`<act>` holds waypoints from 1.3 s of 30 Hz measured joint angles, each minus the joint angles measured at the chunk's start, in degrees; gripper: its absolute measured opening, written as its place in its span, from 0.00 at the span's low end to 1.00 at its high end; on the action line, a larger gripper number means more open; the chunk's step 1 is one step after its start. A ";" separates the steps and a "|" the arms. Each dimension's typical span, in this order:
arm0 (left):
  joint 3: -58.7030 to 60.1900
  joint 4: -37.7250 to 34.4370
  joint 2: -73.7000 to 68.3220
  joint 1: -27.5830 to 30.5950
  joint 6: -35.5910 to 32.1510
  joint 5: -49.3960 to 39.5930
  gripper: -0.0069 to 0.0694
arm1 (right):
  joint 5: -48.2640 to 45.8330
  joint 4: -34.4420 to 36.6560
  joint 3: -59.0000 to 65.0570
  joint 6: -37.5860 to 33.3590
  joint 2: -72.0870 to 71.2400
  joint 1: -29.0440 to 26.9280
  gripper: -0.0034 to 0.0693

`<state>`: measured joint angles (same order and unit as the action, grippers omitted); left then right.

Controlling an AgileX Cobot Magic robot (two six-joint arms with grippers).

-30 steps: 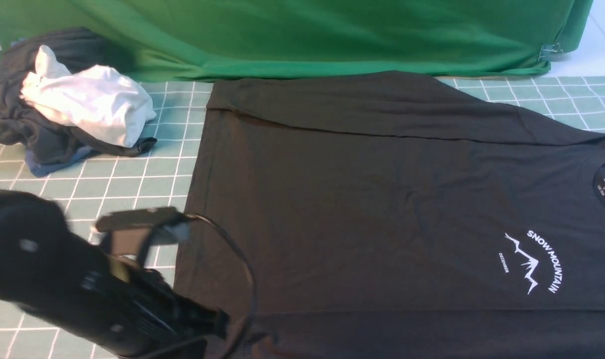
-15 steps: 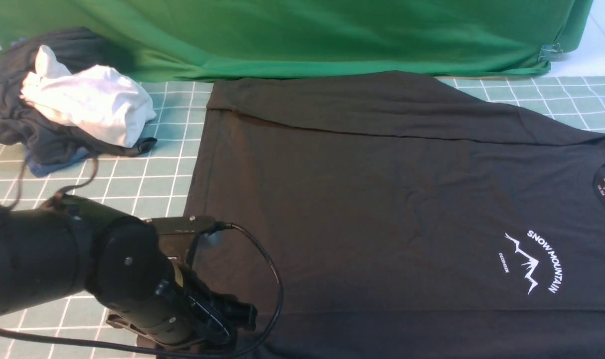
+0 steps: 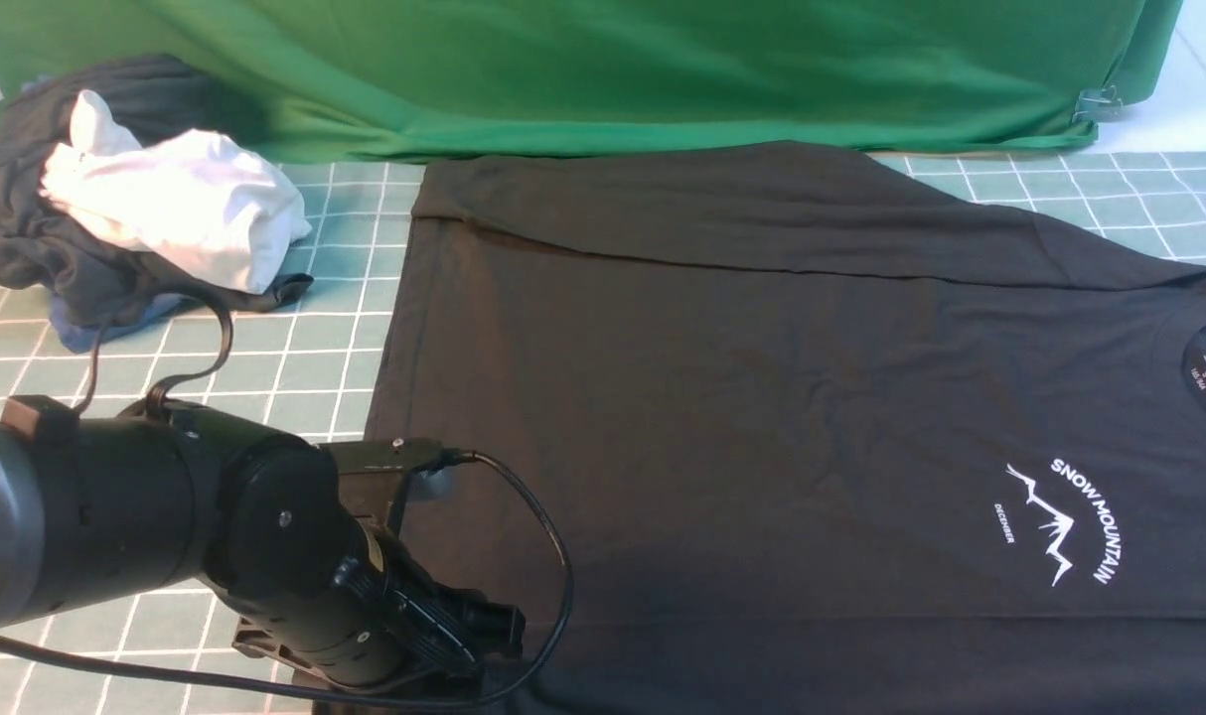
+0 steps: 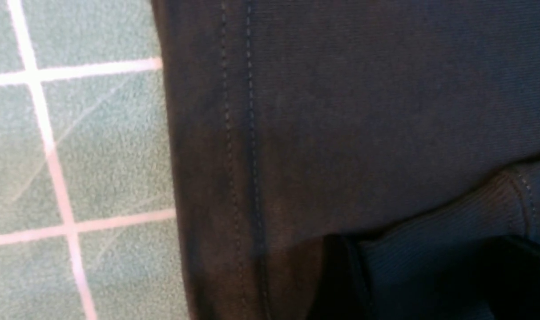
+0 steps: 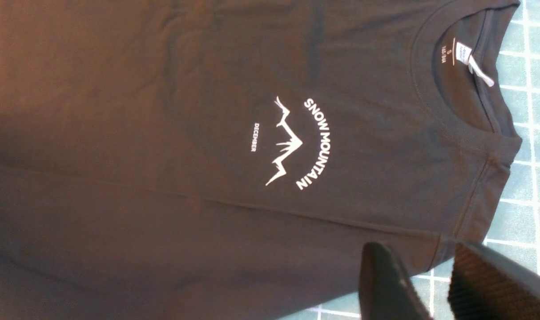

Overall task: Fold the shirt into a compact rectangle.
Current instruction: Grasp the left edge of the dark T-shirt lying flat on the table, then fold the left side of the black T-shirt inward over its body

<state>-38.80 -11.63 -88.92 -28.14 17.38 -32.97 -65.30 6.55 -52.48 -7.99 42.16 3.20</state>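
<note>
The pale green checked table mat (image 3: 295, 357) runs under both pincers, and the bright green backdrop cloth (image 3: 613, 70) hangs well beyond them. The black shirt (image 3: 712, 397) lies spread flat on the mat. The left pincer (image 3: 489, 636) sits low at the shirt's near hem corner; whether its jaws are wide or pinching cloth I cannot tell. The heap of clothes (image 3: 146, 209) lies well beyond that pincer, off the shirt. The right pincer (image 5: 419, 258) stands at the shoulder edge by the collar, jaws narrowly apart with nothing between them. The white chest logo (image 5: 296, 142) is near it, and the neck label (image 5: 470, 62) is farther off.
</note>
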 joint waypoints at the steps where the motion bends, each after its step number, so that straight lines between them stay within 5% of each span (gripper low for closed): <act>1: 0.00 -1.10 0.00 0.00 -0.64 0.00 0.59 | 0.00 0.00 0.00 0.00 0.00 0.00 0.35; 5: 0.00 -3.76 -0.07 0.00 -2.94 0.00 0.51 | 0.13 0.02 0.00 0.00 0.00 0.00 0.36; 13: 0.00 -4.73 0.01 0.00 -5.04 0.96 0.13 | 0.13 0.06 0.00 0.00 0.00 0.00 0.37; 24: -12.19 0.02 9.21 0.37 -1.04 -8.24 0.11 | 0.18 0.06 0.00 0.00 0.00 0.00 0.37; 39: -28.16 1.12 -5.53 13.48 -0.42 -7.39 0.11 | 0.91 0.08 0.00 0.00 0.00 0.00 0.38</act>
<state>-66.96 -10.52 -94.45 -14.66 16.95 -40.36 -64.39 6.63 -52.48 -7.99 42.16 3.20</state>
